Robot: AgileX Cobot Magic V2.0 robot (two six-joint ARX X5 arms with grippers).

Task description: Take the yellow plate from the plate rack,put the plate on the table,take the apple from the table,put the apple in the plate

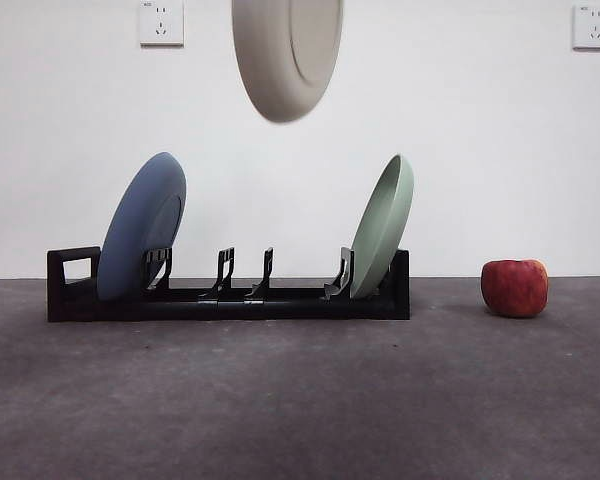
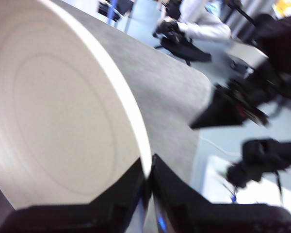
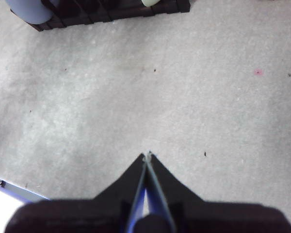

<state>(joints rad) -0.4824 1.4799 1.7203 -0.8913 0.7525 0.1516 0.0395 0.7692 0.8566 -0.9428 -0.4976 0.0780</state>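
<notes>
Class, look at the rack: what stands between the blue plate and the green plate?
In the front view, only empty black prongs of the plate rack; no plate.

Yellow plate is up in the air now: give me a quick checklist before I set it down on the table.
1. Left tool shut on the yellow plate rim: ok.
2. Plate clear above the plate rack: ok.
3. Blue plate and green plate seated in their slots: ok.
4. Bare table in front of the rack for set-down: ok.
5. Apple apart from the rack, on the table: ok.
6. Right tool shut, holding nothing, over the table: ok.
</notes>
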